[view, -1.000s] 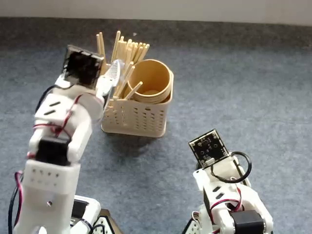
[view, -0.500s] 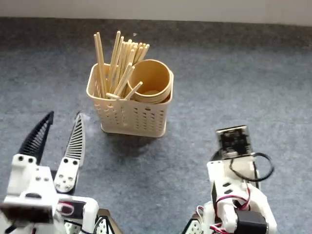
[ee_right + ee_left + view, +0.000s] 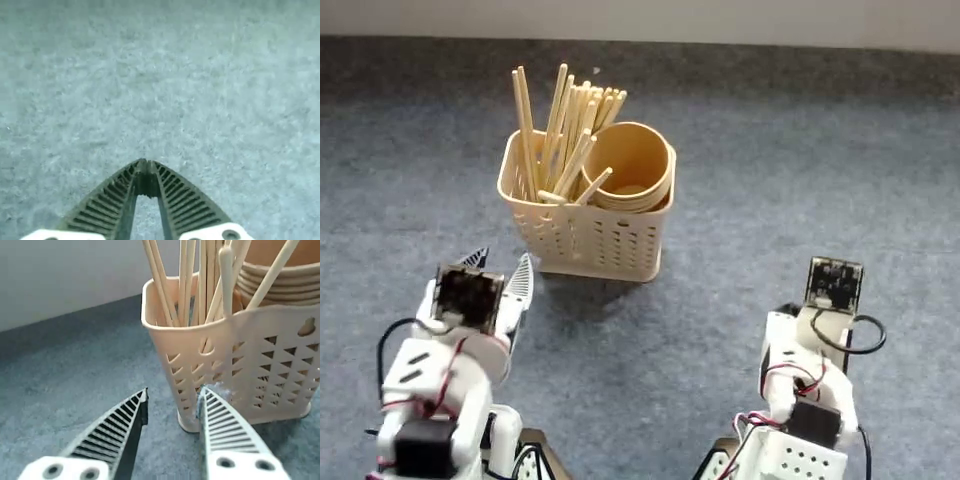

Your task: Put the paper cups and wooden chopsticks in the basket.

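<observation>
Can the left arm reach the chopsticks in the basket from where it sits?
Probably yes: the open left gripper sits beside the basket, and the chopsticks stand above its rim, nothing between.

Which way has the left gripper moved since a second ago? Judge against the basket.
Yes. The left gripper drew back from the basket, off its rim, toward the arm's base; it now sits open before the near wall.

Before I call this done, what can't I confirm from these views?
- How many cups: they nest together in the high view, and the left wrist view's edge cuts the stack off.
- Lower ends of the chopsticks: hidden behind the basket wall in both views.
- Inside floor of the basket: covered by cups and chopsticks in the high view.
</observation>
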`<state>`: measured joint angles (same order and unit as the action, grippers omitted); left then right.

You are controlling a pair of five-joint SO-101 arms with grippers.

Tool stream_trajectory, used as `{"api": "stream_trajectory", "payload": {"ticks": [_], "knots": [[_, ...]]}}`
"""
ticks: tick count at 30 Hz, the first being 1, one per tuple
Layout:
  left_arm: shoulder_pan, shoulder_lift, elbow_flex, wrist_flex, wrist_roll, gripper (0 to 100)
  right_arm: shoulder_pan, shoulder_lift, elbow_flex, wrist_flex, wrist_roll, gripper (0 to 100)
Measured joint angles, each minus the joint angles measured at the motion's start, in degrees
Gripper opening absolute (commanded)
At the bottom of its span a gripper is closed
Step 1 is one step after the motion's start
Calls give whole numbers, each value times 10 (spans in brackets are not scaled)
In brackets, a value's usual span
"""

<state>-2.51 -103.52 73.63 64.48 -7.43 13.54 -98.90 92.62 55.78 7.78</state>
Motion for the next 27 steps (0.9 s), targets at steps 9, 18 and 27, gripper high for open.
{"api": "stream_trajectory", "payload": {"ticks": [9,18,27], "knots": [[-2,-1,223,-164,2,178,30,-46,23,-12,-2,5],[0,-1,225,-63,2,178,30,-45,23,-12,-2,5],[0,-1,225,112,2,178,30,-45,23,-12,-2,5]]}}
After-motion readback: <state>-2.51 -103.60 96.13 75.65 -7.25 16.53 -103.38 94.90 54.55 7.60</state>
